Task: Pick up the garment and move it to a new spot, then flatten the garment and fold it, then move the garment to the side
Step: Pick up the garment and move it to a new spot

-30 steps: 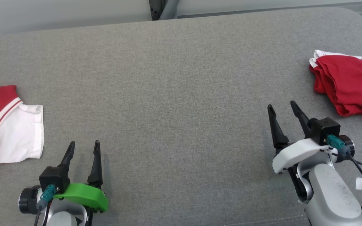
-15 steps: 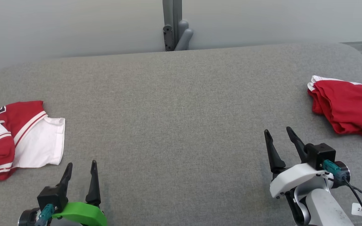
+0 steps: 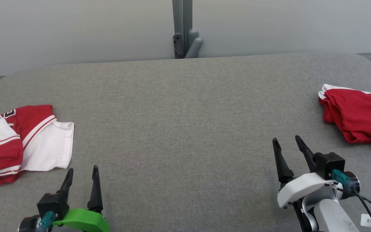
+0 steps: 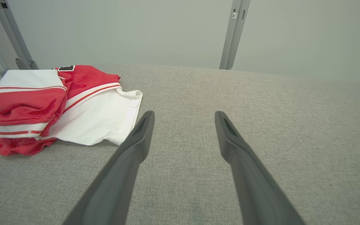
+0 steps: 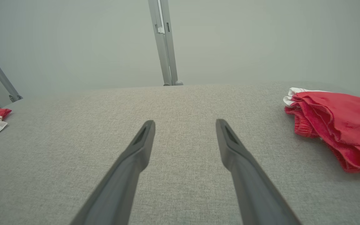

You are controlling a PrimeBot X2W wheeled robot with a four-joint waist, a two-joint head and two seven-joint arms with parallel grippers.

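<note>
Grey woven fabric covers the broad padded surface, which runs from left to right and has rounded far corners. Behind it stands a pale wall, with a grey metal post at the middle of the far edge.

At the left edge of the surface lies the red-and-white garment, crumpled and partly doubled over. A white panel spreads toward the right, red bands with thin white stripes bunch at the left, and a small dark patch shows at its far side. In the left wrist view it rests flat on the fabric, to the left of the fingers and apart from them.

At the right edge lies the red garment, bunched in soft folds with a strip of white showing at its far left corner. It runs out of the head view on the right.

The left gripper, on a green mount, sits at the near left with its two dark fingers spread and nothing between them, just near and right of the red-and-white garment without touching it. The right gripper, on a white mount, sits at the near right, likewise spread wide and empty, near and left of the red garment and clear of it. Bare fabric fills the middle between the two garments.
</note>
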